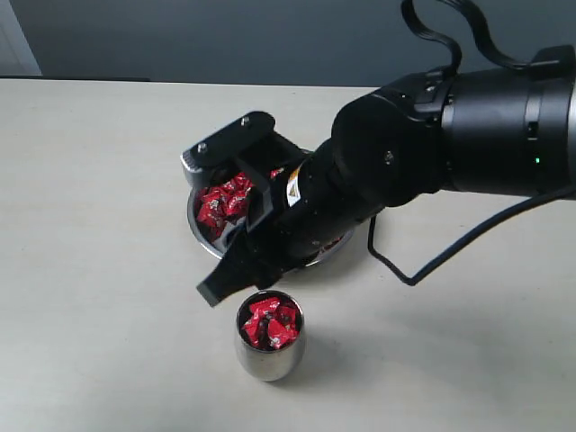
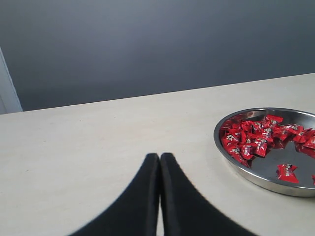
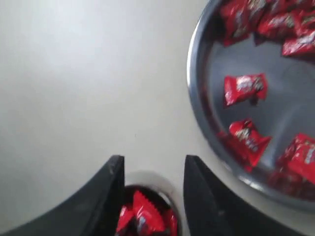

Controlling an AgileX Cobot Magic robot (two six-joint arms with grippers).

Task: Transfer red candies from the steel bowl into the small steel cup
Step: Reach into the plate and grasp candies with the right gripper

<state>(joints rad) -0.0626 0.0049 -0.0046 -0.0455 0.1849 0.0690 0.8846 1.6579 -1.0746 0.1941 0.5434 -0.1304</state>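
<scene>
The steel bowl lies mid-table, mostly covered by my right arm, with red candies showing at its left side. Just in front stands the small steel cup, holding several red candies. My right gripper hangs just above the cup's rim, slightly to its left. In the right wrist view this gripper is open with nothing between its fingers, the cup and its candies below, and the bowl beside it. My left gripper is shut and empty, well away from the bowl.
A black cable hangs in a loop from my right arm to the right of the bowl. The pale tabletop runs back to a dark grey wall.
</scene>
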